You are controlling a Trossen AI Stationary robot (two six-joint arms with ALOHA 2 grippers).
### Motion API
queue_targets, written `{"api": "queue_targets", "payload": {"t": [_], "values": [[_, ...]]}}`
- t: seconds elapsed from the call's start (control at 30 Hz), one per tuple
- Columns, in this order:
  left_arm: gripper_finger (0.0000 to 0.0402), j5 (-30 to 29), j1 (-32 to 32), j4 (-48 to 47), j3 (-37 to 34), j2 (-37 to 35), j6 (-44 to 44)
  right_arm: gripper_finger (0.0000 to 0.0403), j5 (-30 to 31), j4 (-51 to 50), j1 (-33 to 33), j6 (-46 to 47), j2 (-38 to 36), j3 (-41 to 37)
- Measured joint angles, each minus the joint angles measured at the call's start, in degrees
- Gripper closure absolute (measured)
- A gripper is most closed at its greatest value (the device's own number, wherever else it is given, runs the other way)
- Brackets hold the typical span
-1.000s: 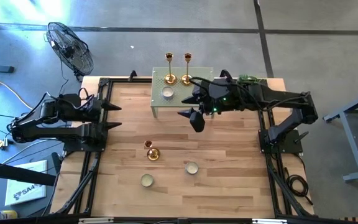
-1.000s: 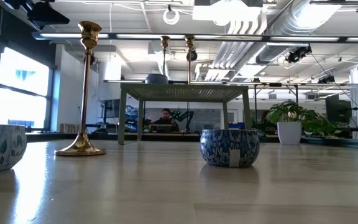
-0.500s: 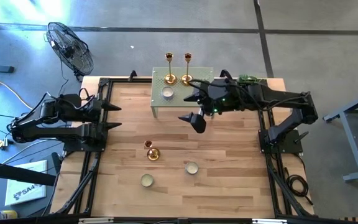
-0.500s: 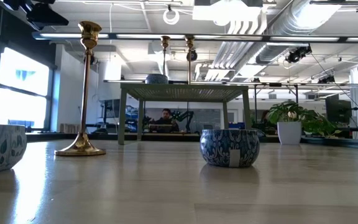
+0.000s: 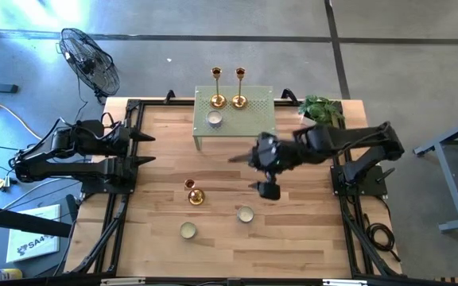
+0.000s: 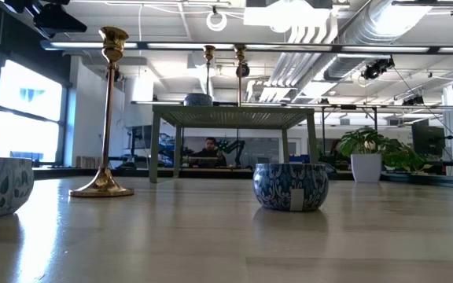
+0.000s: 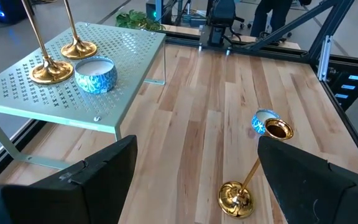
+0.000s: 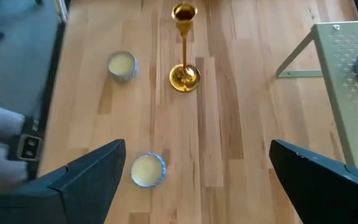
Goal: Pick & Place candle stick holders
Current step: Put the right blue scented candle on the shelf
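Two gold candle stick holders (image 5: 217,98) (image 5: 239,98) stand by their round bases on the green perforated stand (image 5: 253,119) at the table's far side. A third candle stick holder (image 5: 195,195) stands upright by its base on the wooden table; it also shows in the right wrist view (image 8: 184,50) and the low view (image 6: 107,110). My right gripper (image 5: 253,171) is open and empty above the table, to the right of that holder. My left gripper (image 5: 143,148) is open and empty at the table's left side.
A blue patterned candle tin (image 5: 214,120) sits on the green stand. Two more tins (image 5: 245,214) (image 5: 188,230) stand on the table near the front. A small potted plant (image 5: 322,107) stands at the far right corner. A fan (image 5: 90,59) stands on the floor beyond the table.
My right gripper has drawn back from the green stand toward the table's near edge and turned to face the candle stick holder on the table. It stays open. The holders and tins have not moved.
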Motion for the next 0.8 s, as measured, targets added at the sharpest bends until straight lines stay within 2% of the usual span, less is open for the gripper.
{"api": "queue_targets", "payload": {"t": [0.17, 0.37, 0.57, 0.8], "values": [[0.0073, 0.3, 0.0, 0.0, 0.0, 0.0, 0.0, 0.001, 1.8, -1.3, 1.7, -1.5, 3.7, 0.0], [0.0073, 2.1, 0.0, -0.1, 0.0, 0.0, 0.0, 0.0012, 0.2, -5.7, 2.5, -0.9, 10.2, 0.0], [0.0073, 2.9, 0.0, -2.6, 0.0, 0.0, 0.5, 0.0009, -2.0, -6.0, 5.0, 2.4, 15.3, 0.0], [0.0073, 3.1, 0.0, -4.2, 0.0, 0.0, 0.5, 0.0012, 1.1, -3.5, 8.1, 5.7, 19.4, 0.0]]}}
